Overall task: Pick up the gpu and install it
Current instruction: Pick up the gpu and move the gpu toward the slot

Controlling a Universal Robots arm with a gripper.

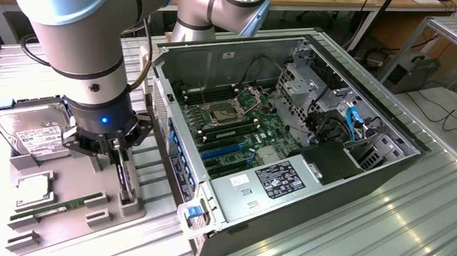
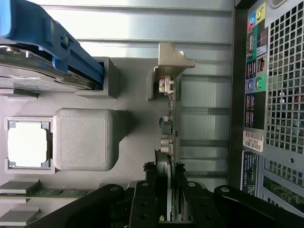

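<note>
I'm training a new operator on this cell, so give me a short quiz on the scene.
1. True or false: the gpu is already seated in the case.
2. Which part is the end effector at?
3. Fill in: in the exterior view, the tray stands on the case's ___ side.
Key: 1 false; 2 gpu; 3 left.

Case wall (image 1: 179,160) close beside gpu (image 1: 124,180); interior open above.
</note>
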